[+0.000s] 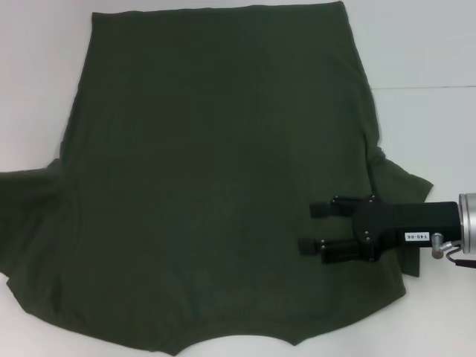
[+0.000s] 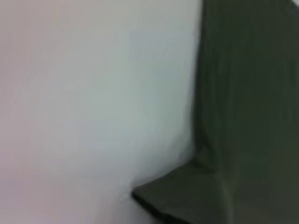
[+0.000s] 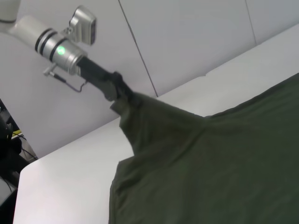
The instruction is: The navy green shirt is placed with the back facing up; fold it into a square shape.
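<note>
Right hand (image 1: 315, 227): black, two fingers spread apart, nothing between them. It sits low over the right side of the shirt, just inboard of the right sleeve, fingers pointing toward the shirt's middle.

Navy green shirt (image 1: 216, 186): large dark olive-green short-sleeved cloth T-shirt, plain side up, lying mostly flat on the white tabletop (image 1: 424, 52) and covering most of it in the head view. Straight hem at the far edge, sleeves and shoulder end toward the robot. Right sleeve pokes out just behind the right hand. Left sleeve runs off the left edge of the head view.

Left hand (image 3: 117, 93): out of the head view, seen only from the right wrist view. It is pinching a bit of the shirt's edge and holding it up off the tabletop, so the cloth rises to a peak at the hand; the fingertips are buried in the fabric.

Left wrist view: blurred, only the shirt edge with a folded corner against bare tabletop.

Around it: white wall panels (image 3: 187, 42) behind the tabletop.
</note>
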